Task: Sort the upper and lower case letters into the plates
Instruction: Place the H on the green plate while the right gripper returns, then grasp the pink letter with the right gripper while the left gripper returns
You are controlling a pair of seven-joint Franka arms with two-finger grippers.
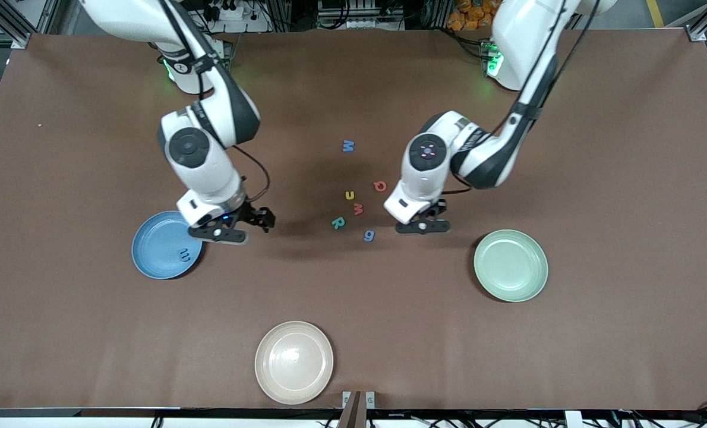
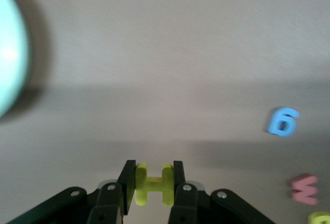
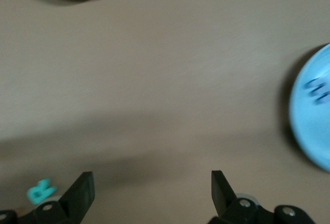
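Yellow H (image 2: pixel 153 184) sits pinched flat between the fingers of our left gripper (image 2: pixel 153 185), near the green plate (image 1: pixel 511 265), presumably bound for it. Our right gripper (image 3: pixel 152 190) hangs wide open and empty by the blue plate (image 1: pixel 166 245), where a small dark letter (image 1: pixel 183 255), possibly an m, lies.

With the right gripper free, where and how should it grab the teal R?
Probably straight down from above: the teal R lies flat on the table, so only its thin edges offer purchase. Pinch across its straight stem and outer side. Keep the fingers narrow; the red m sits close beside it. The right gripper is open.
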